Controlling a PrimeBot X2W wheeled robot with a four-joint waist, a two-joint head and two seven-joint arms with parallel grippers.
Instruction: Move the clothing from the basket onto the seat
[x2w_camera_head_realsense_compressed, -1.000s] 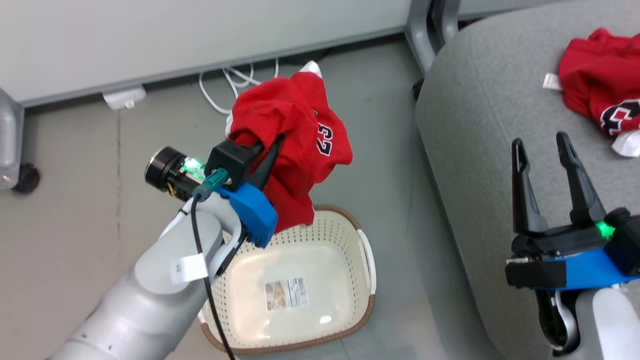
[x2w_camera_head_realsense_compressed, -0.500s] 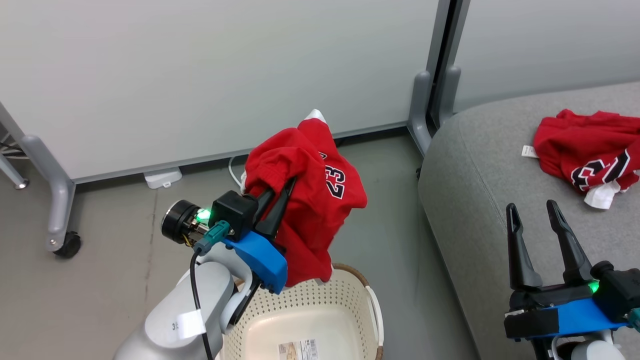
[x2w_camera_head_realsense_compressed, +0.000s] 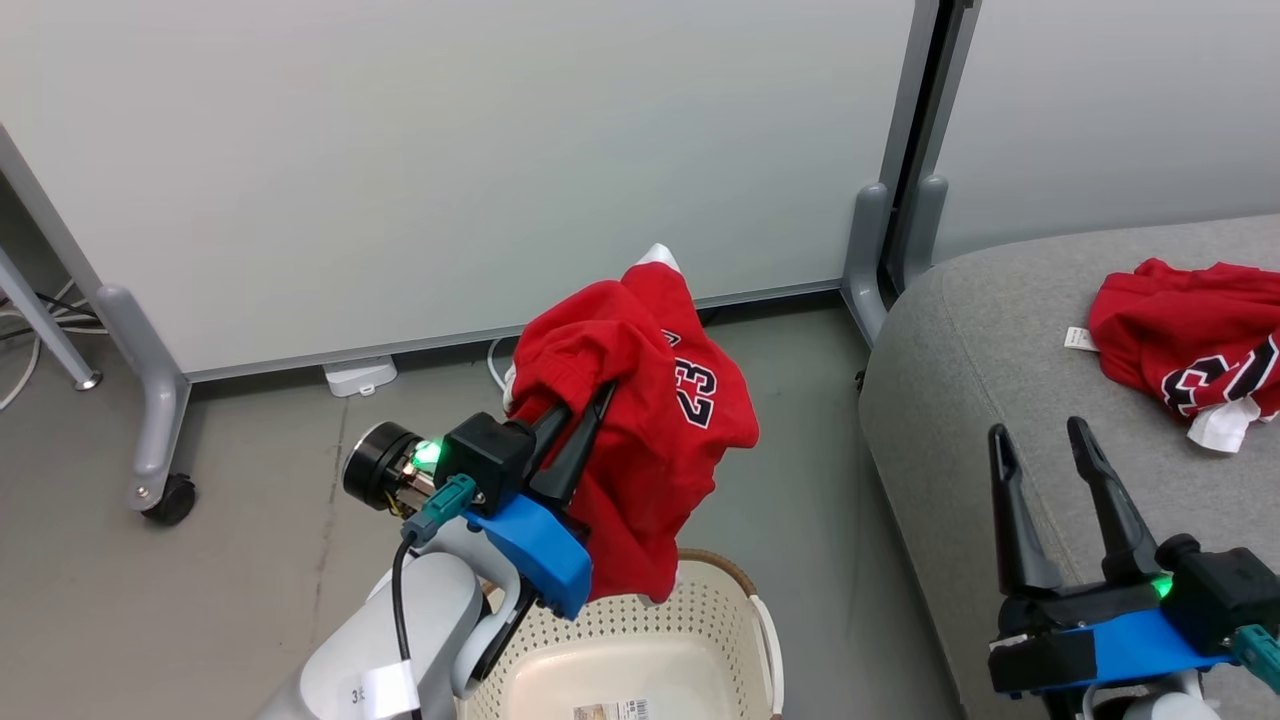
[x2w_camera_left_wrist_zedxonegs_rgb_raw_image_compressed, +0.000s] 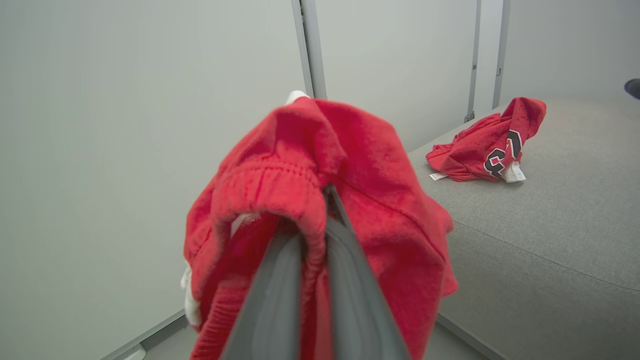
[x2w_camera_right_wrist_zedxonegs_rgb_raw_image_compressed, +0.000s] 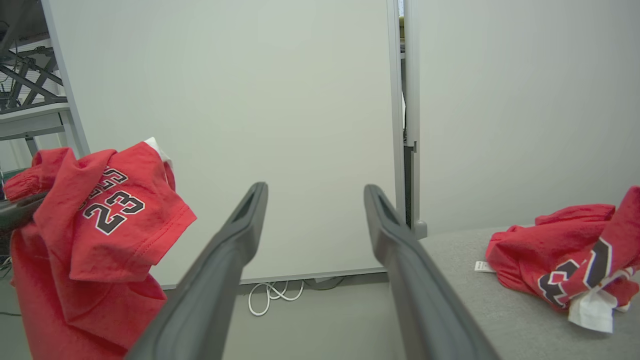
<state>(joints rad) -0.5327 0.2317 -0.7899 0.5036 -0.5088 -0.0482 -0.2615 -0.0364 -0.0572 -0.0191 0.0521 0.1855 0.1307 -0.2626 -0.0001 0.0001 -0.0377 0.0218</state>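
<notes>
Above the basket (x2w_camera_head_realsense_compressed: 650, 620), the left gripper (x2w_camera_head_realsense_compressed: 590, 402) pinches a red garment (x2w_camera_head_realsense_compressed: 680, 450) — held high, probably to pass to the right gripper.

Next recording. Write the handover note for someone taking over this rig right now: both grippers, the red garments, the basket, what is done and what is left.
Left gripper: shut on a red garment marked 23, held in the air above the far end of the basket.
Right gripper: open, holding nothing, over the near edge of the seat.
Done: the other red garment lies crumpled on the seat.
Left: pass the held garment to the right gripper, carry it across to the seat and release it.
</notes>
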